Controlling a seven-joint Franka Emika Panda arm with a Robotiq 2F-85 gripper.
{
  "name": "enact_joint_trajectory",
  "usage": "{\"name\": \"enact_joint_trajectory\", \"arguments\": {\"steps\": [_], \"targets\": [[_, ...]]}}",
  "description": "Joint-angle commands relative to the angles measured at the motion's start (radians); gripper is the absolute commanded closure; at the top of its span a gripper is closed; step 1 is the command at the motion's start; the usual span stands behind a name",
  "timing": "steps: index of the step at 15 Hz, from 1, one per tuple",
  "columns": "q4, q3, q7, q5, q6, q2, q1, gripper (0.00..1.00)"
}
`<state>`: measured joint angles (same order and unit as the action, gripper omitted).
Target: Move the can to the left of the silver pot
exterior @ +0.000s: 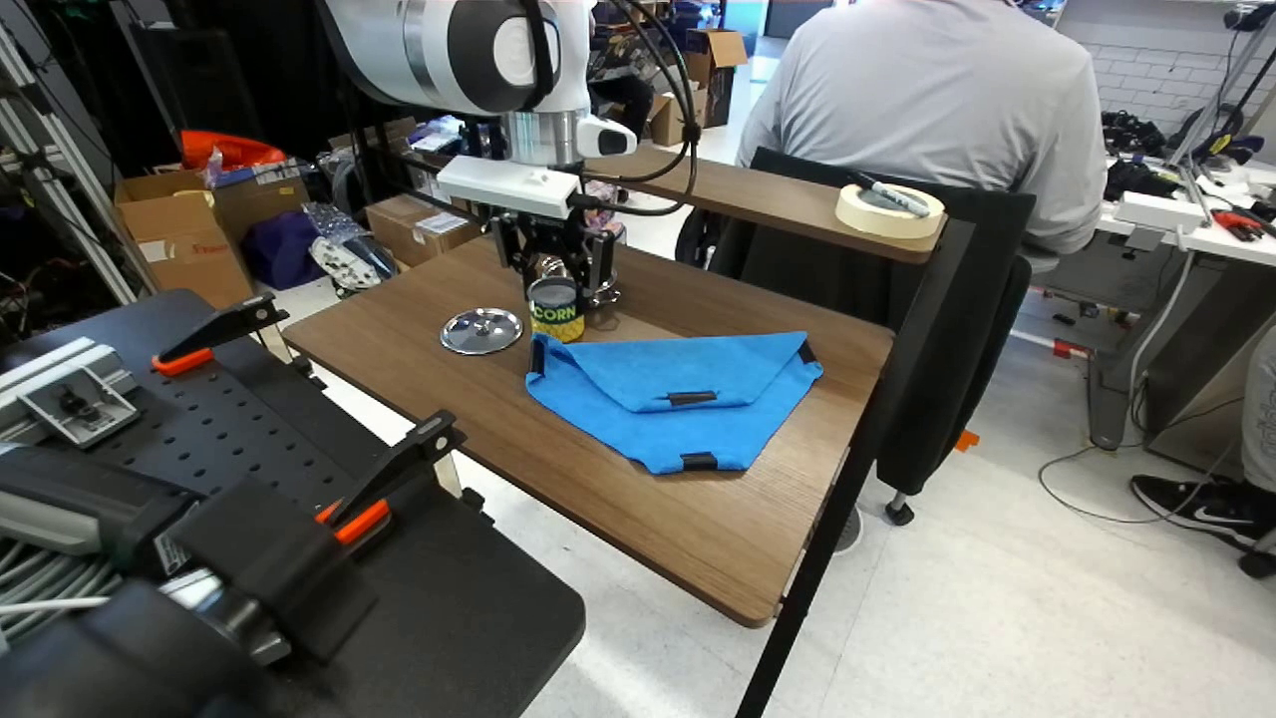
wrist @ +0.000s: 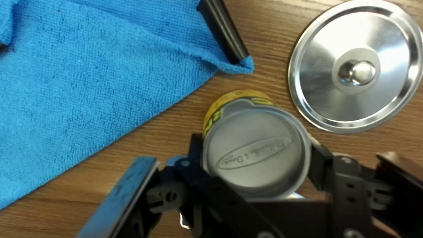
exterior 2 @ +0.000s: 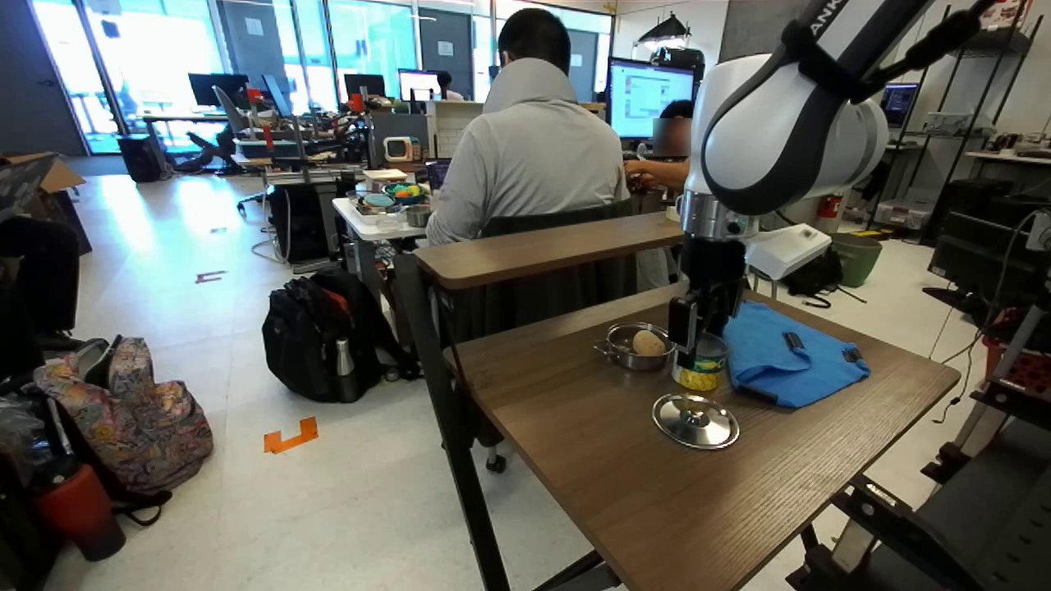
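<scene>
Closest to the lens, the hand [wrist: 258,158] spreads across the bottom of the wrist view. Its 2 fingertips [wrist: 321,165] grip the can [wrist: 257,127] from opposite sides, near its rim. The can is upright, with a grey top [wrist: 252,178] bearing raised lettering in an oval; in an exterior view its yellow label [exterior: 558,326] spells CORN. I cannot tell whether its base rests on the bench [exterior 2: 591,435] or is just clear of it.

Near the can is the silver pot [exterior 2: 631,360], low and shiny, with a round tan object [exterior 2: 649,343] inside. As an exterior view shows it, the can is to the right of the pot, between the pot and the blue cloth [exterior 2: 764,353]. The cloth is folded over itself and carries 4 black pieces [exterior: 693,398]; in the wrist view bare wood shows between it and the can.

Just beside the can lies a round silver lid [wrist: 317,99], knob [wrist: 362,72] upward.

Along the bench runs a raised shelf [exterior: 758,204], holding a roll of tape [exterior: 890,225] with a marker [exterior: 900,197] lying across it. Beyond sits a person in grey [exterior 2: 550,156], back turned.
</scene>
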<state>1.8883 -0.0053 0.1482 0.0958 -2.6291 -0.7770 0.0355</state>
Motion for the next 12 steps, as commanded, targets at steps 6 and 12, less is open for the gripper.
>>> {"name": "enact_joint_trajectory", "arguments": {"steps": [6,12], "targets": [[0.117,0.001,-0.003,0.090,-0.019,0.105,0.052,0.54],[0.179,0.042,-0.017,0.141,-0.062,0.215,0.137,0.54]]}}
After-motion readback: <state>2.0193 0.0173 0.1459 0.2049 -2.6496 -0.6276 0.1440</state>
